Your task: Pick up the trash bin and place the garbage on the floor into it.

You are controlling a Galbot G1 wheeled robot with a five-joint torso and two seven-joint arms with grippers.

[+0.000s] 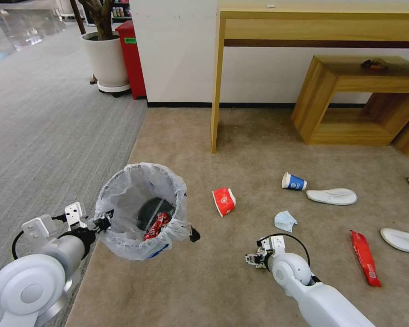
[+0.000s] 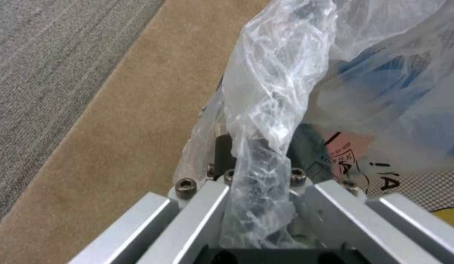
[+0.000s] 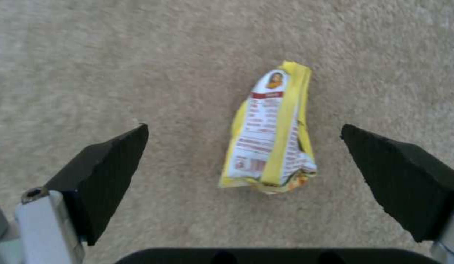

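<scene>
Beige floor [image 1: 204, 272] carries scattered litter; the bag-lined trash bin [image 1: 141, 211] hangs just above it by the grey carpet edge, left hand [image 1: 105, 222] clamped on its rim. Right hand [image 3: 244, 165] spread wide around a yellow wrapper [image 3: 271, 135] lying between its pads.

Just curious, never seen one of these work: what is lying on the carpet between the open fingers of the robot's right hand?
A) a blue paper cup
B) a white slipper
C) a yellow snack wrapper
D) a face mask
C: the right wrist view shows a crumpled yellow wrapper on the carpet between the right gripper's spread fingers.
</scene>
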